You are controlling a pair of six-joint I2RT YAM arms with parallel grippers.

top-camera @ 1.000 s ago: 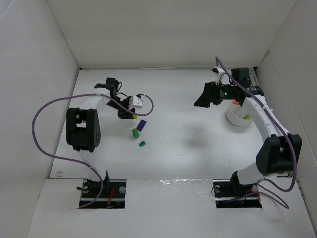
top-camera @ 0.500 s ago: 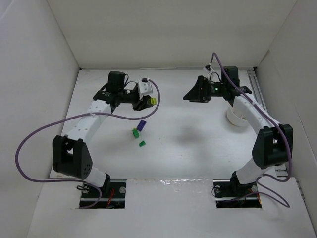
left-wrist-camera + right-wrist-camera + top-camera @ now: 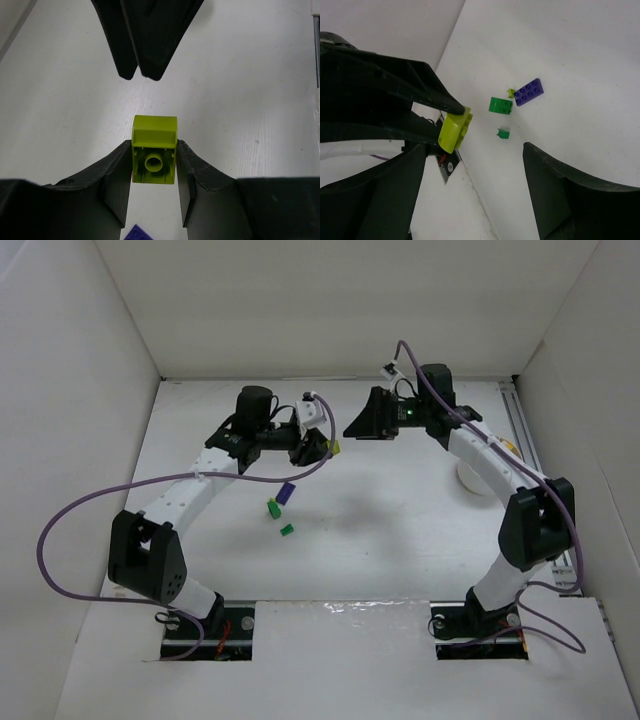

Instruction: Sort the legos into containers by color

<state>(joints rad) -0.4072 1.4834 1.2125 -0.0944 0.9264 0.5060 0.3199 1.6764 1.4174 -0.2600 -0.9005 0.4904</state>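
— Lime brick off the table now?
— Yes, pinched in the left gripper, lifted mid-table. The right gripper, wide and empty, has swung over from the bowl: probably a handover.

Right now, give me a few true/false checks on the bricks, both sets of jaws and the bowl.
1. The left jaws are shut on the lime green plastic brick. True.
2. The right jaws are clamped on the flat purple plastic brick. False: they stand open and empty, and the purple brick lies on the white table.
3. The lime green brick sits in the small round white bowl. False: it is held off the table in the left jaws, well away from the bowl.
4. Two dark green plastic bricks lie on the table close to the purple one. True.
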